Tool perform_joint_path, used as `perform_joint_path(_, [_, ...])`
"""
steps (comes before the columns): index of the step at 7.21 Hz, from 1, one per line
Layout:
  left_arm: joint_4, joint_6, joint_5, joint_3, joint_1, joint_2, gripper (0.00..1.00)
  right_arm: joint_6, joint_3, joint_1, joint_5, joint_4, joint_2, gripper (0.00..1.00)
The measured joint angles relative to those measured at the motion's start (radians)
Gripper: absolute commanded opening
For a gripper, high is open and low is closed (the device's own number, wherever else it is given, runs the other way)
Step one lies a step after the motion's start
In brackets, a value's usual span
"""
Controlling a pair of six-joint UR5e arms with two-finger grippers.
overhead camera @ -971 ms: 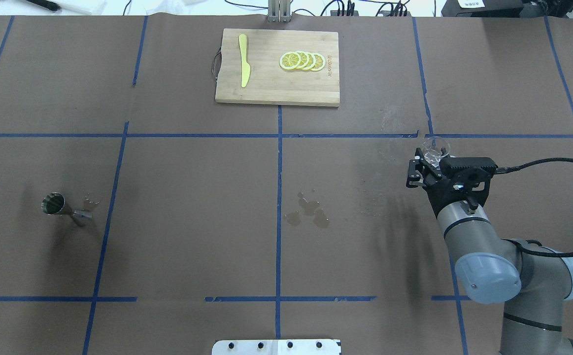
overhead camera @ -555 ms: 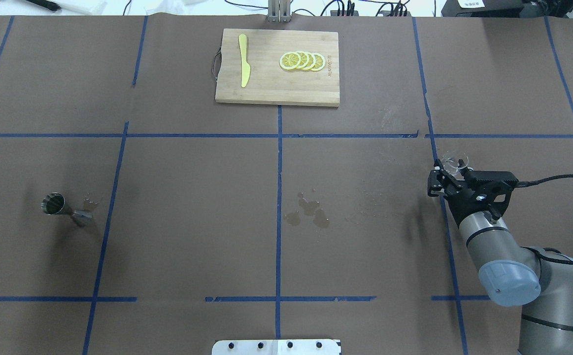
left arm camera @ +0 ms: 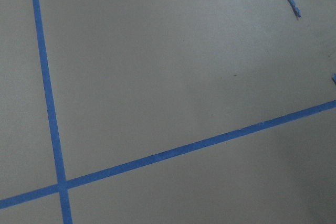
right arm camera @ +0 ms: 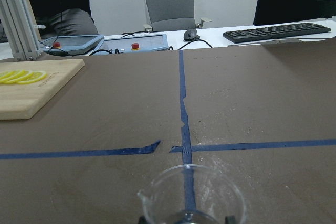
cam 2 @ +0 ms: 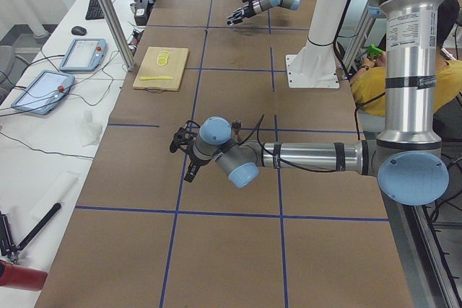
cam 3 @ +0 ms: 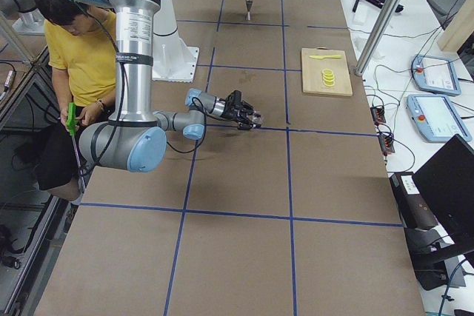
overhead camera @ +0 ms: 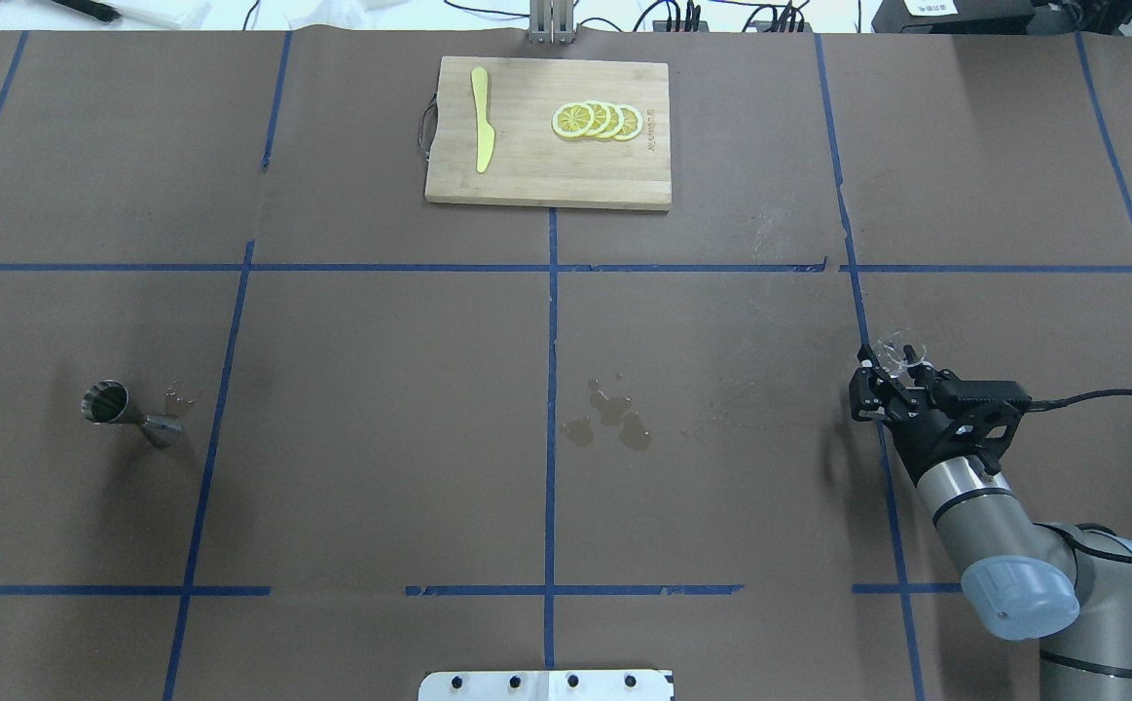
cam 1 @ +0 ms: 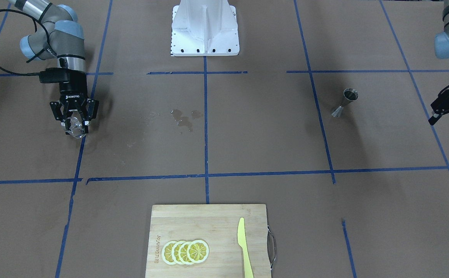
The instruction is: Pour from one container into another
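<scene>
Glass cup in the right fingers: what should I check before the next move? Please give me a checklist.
1. Glass cup clamped between right fingers: ok.
2. Cup upright, rim up: ok.
3. Liquid in cup: cannot tell.
4. Jigger standing upright: ok.
5. Cup near jigger: not ok, opposite table sides.
6. Table dry: not ok, puddles in the middle.

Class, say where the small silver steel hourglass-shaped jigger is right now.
In the overhead view the silver steel hourglass jigger stands at far left, on the robot's left side, just left of a blue tape line.
</scene>
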Motion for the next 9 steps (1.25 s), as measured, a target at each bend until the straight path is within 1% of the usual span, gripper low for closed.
perform_joint_path(3, [-0.001,0.0,0.0,-0.001,-0.001,0.0,1.0,-0.003,-0.001,-0.03,-0.014,0.005,-0.03,0.02])
perform_joint_path(7, [-0.002,0.0,0.0,-0.004,-0.001,0.001,1.0,-0.009,0.0,-0.044,-0.013,0.006,-0.042,0.1])
perform_joint_path(9, [-0.002,0.0,0.0,-0.004,-0.001,0.002,1.0,-0.009,0.0,-0.048,-0.012,0.006,-0.044,0.12])
